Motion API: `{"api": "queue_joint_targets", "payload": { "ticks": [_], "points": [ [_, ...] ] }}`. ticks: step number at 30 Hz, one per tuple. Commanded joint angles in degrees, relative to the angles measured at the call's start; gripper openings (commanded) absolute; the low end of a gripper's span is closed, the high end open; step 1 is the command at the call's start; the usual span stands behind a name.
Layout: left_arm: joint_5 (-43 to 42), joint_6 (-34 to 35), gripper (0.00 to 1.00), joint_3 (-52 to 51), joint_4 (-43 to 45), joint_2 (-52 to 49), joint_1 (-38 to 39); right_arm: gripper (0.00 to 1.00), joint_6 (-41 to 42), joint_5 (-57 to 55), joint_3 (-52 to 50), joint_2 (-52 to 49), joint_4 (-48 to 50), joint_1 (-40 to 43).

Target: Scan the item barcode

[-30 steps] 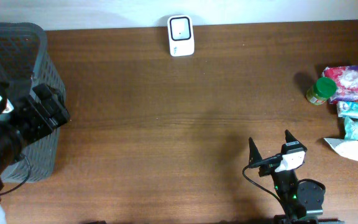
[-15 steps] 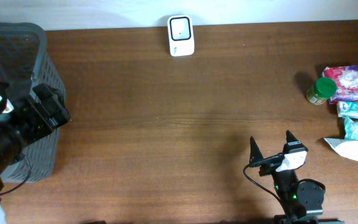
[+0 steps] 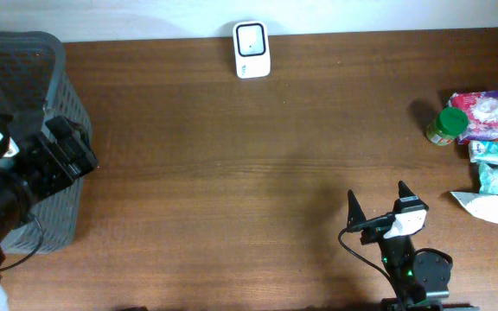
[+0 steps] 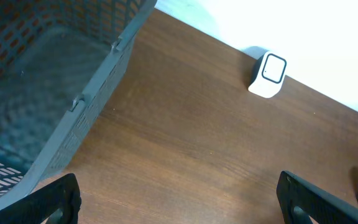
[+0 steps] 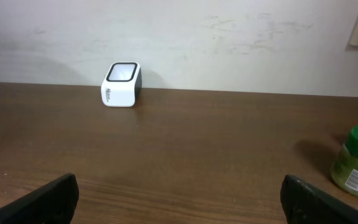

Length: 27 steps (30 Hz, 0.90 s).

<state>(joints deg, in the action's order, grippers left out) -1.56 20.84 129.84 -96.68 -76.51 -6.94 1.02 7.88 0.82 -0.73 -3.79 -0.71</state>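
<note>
The white barcode scanner point(image 3: 252, 49) stands at the table's far edge, also seen from the left wrist point(image 4: 268, 75) and the right wrist point(image 5: 122, 84). The items lie at the right side: a green-lidded jar point(image 3: 447, 126) point(image 5: 357, 161), a pink and purple packet point(image 3: 486, 114), teal packets point(image 3: 491, 151) and a white packet point(image 3: 491, 207). My right gripper point(image 3: 377, 195) point(image 5: 182, 200) is open near the front edge, left of these items, holding nothing. My left gripper point(image 3: 78, 149) point(image 4: 179, 202) is open beside the basket, far from the items.
A grey mesh basket point(image 3: 54, 69) point(image 4: 55, 81) stands at the left edge, partly under my left arm. A pale wall point(image 5: 229, 37) rises behind the scanner. Bare brown wood point(image 3: 232, 173) stretches between the two arms.
</note>
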Motion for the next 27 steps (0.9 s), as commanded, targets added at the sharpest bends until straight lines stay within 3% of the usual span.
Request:
{"api": "queue_joint_targets", "payload": {
  "ticks": [1,23,27],
  "points": [
    [-0.42,0.57,0.99,-0.07,-0.02,0.02,-0.37,0.99,-0.35,0.52,-0.50,0.52,-0.02,0.35],
    [-2.27,-0.68,0.99,-0.35,-0.02,0.09,-0.35,0.99,-0.35,0.52,-0.50,0.52,-0.02,0.35],
    [-5.95,-8.50,0.99,-6.69,0.33,3.41,2.97,0.99,-0.35,0.52,-0.50,0.52,-0.02,0.35]
  ]
}}
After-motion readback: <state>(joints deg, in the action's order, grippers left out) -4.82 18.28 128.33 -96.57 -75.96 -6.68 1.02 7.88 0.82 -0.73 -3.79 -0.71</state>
